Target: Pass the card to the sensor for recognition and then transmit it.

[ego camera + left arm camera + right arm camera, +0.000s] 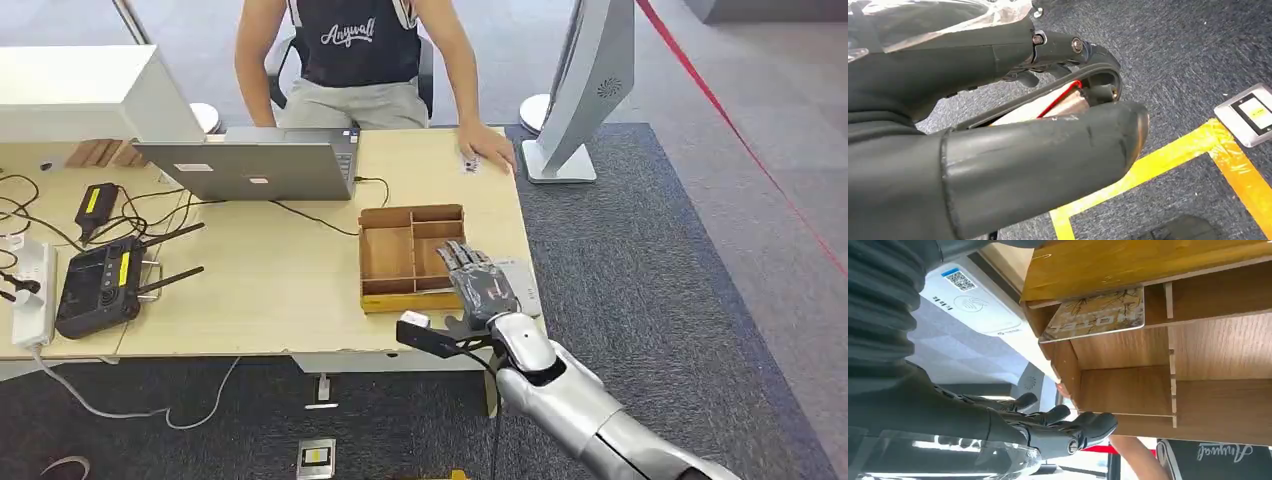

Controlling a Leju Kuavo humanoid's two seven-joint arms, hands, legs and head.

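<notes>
A patterned card (1095, 315) lies flat across the top of a corner compartment of the wooden tray (385, 255), the corner next to the white card sensor (973, 305). My right hand (478, 285) hovers over the tray's front right part with its fingers (1068, 425) stretched out and apart, holding nothing. In the head view it covers that compartment and part of the sensor (525, 287), which lies at the table's right edge. My left hand (1023, 150) hangs over the carpet, thumb and fingers apart, with nothing in it.
A person sits across the table with one hand (487, 147) on it beside a small slip. A laptop (255, 165), a black controller (98, 285) and cables take up the left side. A white monitor stand (585, 90) rises at the back right. Yellow tape (1148, 170) marks the floor.
</notes>
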